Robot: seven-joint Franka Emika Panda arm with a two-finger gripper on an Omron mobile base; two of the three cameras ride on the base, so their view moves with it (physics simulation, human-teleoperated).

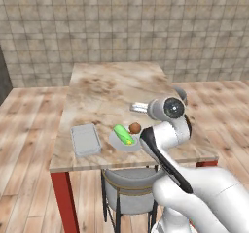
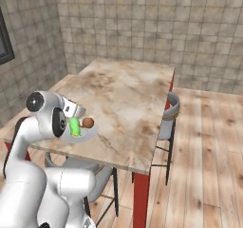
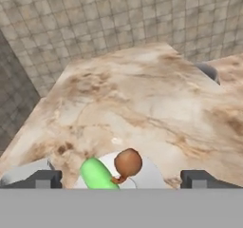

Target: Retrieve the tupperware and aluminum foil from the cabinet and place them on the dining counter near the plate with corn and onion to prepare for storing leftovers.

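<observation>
On the marble dining counter near its front edge stands a white plate with a green corn cob and a brown onion. The grey lidded tupperware lies flat just left of the plate, a small gap between them. My gripper hovers just above and behind the plate, in plain view beyond the arm's wrist joint. In the hand view its fingertips stand wide apart, open, with nothing held. The corn and onion lie below and ahead, and a corner of the tupperware shows at the left.
A grey chair is tucked under the counter's near edge. Another chair stands at the counter's right side. The counter stretches bare beyond the plate toward the tiled wall. Its legs are red.
</observation>
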